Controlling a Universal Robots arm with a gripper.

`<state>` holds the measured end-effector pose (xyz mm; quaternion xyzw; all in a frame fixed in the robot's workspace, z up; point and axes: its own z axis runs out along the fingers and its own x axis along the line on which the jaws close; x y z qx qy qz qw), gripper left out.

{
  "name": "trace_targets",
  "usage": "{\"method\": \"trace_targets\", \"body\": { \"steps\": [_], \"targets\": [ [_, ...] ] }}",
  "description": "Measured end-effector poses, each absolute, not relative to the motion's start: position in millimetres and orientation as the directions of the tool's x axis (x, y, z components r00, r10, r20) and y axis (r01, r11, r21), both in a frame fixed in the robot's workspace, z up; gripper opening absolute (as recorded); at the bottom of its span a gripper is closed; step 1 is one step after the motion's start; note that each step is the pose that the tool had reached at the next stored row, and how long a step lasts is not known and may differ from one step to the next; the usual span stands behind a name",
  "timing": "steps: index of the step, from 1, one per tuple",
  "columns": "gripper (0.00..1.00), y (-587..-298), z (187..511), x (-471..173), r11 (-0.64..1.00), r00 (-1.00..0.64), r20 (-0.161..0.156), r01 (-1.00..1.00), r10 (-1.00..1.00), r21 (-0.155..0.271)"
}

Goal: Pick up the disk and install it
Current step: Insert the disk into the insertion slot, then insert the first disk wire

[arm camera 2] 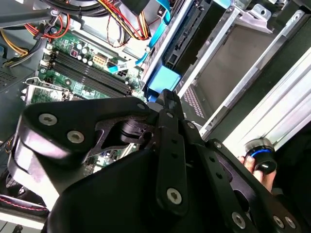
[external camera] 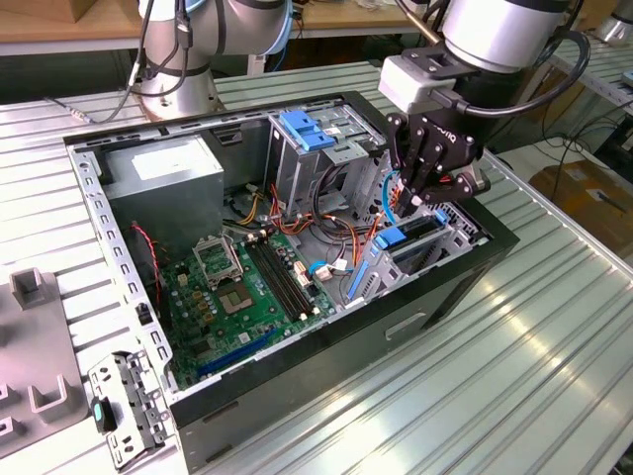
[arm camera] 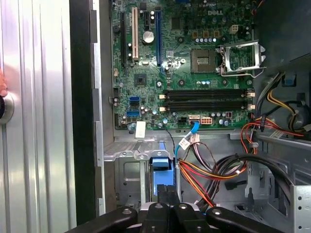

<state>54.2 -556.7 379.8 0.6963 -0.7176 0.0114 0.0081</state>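
Where the drive cage (external camera: 457, 230) opens upward, we note the disk (external camera: 407, 240) standing edge-up inside it, blue rail end at the cage's mouth. The gripper (external camera: 404, 204) hangs directly above the cage, fingers pressed together, tips just over that blue end; we make out no pinch on it. We judge the disk dense, rigid and shock-sensitive, its plastic rails springy and slick. Best hold, we reckon: across the flat metal faces, clear of the rails.

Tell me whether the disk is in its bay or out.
In: the disk stands on edge inside the metal cage, gripper just above it.
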Motion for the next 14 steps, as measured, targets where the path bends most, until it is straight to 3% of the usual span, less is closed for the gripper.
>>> {"method": "trace_targets", "body": {
  "steps": [14],
  "targets": [
    [0.11, -556.7, 379.3, 57.2, 0.026, -0.026, 0.028, -1.0, -0.999, -0.005]
  ]
}}
